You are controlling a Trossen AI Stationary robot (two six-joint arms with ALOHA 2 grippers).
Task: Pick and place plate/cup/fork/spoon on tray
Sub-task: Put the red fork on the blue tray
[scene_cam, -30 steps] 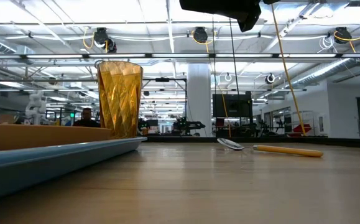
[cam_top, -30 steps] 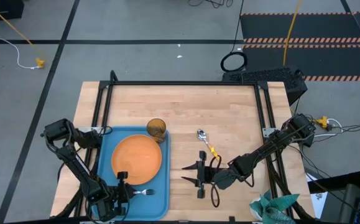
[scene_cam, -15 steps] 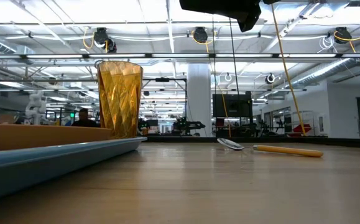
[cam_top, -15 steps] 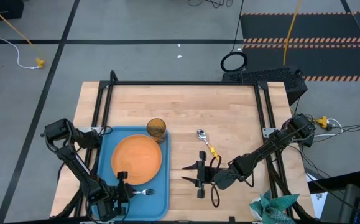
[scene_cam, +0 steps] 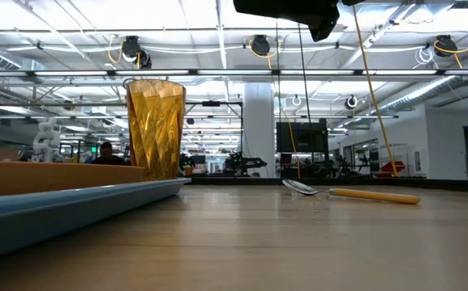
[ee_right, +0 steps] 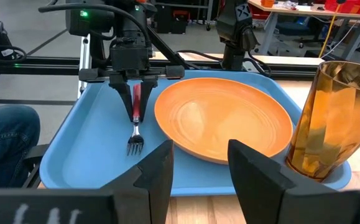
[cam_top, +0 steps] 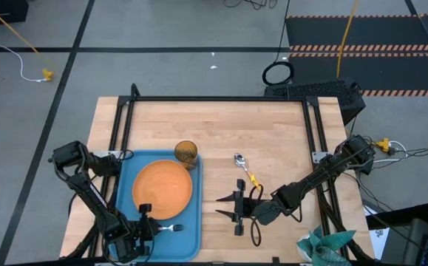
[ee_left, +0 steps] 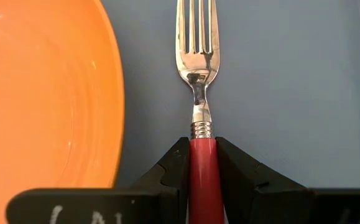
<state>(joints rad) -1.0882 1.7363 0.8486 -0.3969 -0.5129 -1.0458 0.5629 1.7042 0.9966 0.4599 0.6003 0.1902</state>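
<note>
On the tray [cam_top: 124, 193], the plate [cam_top: 162, 186] and cup [cam_top: 186, 153] crowded most of the floor; the fork [cam_top: 171, 228] filled the near strip. Bare tabletop [cam_top: 221, 140] around the spoon [cam_top: 243, 168] lay open.

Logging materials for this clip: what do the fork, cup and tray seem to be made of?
Fork: shiny silver metal tines that reflect light, with a smooth red handle, likely plastic, clamped in the left claw.
Cup: translucent amber with faceted walls that light passes through; probably plastic, though glass cannot be ruled out.
Tray: matte light-blue, moulded with rounded rim, apparently plastic.
</note>
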